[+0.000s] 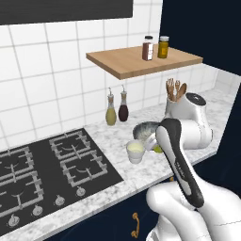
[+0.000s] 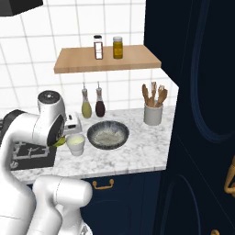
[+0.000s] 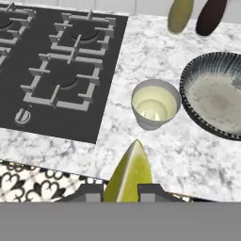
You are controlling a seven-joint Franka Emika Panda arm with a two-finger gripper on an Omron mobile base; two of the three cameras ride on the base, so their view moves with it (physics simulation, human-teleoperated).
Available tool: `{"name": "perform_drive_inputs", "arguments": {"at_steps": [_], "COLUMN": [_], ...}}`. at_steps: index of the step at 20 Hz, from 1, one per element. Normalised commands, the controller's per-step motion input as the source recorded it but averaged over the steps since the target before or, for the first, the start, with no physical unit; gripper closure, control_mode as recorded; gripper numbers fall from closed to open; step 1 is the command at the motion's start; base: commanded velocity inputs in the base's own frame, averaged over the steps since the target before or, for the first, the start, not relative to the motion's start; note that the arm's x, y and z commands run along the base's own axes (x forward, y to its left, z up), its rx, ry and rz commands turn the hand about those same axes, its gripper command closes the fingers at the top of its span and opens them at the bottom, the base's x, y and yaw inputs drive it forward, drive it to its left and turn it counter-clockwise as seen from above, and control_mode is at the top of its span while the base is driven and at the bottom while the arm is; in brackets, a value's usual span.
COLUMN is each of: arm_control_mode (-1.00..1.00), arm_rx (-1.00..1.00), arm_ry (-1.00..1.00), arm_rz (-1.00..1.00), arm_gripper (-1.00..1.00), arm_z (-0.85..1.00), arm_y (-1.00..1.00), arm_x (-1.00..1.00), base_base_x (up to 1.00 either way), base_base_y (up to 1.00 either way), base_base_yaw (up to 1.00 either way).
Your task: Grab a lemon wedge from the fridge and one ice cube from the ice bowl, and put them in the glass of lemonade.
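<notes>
**Wedge in hand, glass just ahead**

Marbled white counter (image 3: 188,155) runs between a black gas hob (image 3: 61,66) and a dark navy cabinet wall, with a wooden shelf and white tiles behind. On it stand the glass of lemonade (image 3: 155,104) and, just beside it, the ice bowl (image 3: 214,96), a shallow grey dish.

Seen from the wrist camera, the hand (image 3: 121,190) is nearly closed, its two dark tips pinching the lemon wedge (image 3: 129,174), which points forward toward the glass. The wedge hangs over the counter's front edge, short of the rim and slightly to one side of it; from the right base camera it shows as a yellow-green sliver (image 2: 58,142) next to the glass (image 2: 75,143).

To do this step well, the hand should probably carry the wedge forward until it sits squarely over the mouth of the glass, then lower a little before letting go, so the piece drops inside rather than glancing off the rim. The opening is narrow, so centring matters more than speed. Keeping clear of the ice bowl's rim would avoid nudging it.
</notes>
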Motion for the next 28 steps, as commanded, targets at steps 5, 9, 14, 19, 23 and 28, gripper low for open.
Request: {"name": "perform_drive_inputs", "arguments": {"at_steps": [5, 9, 14, 19, 23, 28], "arm_control_mode": [-1.00, -1.00, -1.00, -1.00, -1.00, -1.00], "arm_rx": [-0.01, -0.01, 0.00, -0.01, -0.03, 0.00], "arm_ry": [0.06, 0.01, 0.00, 0.00, 0.00, 0.00], "arm_rz": [0.00, 0.00, 0.00, 0.00, 0.00, 0.00], "arm_gripper": [1.00, 1.00, 1.00, 1.00, 1.00, 1.00], "arm_z": [-0.04, -0.18, -0.09, -0.09, -0.17, -0.02], "arm_y": [0.11, -0.07, -0.07, -0.04, 0.00, 0.00], "arm_x": [0.93, 0.25, 0.30, 0.26, 0.00, 0.22], "base_base_x": [0.00, 0.00, 0.00, 0.00, 0.00, 0.00], "base_base_y": [0.00, 0.00, 0.00, 0.00, 0.00, 0.00], "base_base_yaw": [0.00, 0.00, 0.00, 0.00, 0.00, 0.00]}}
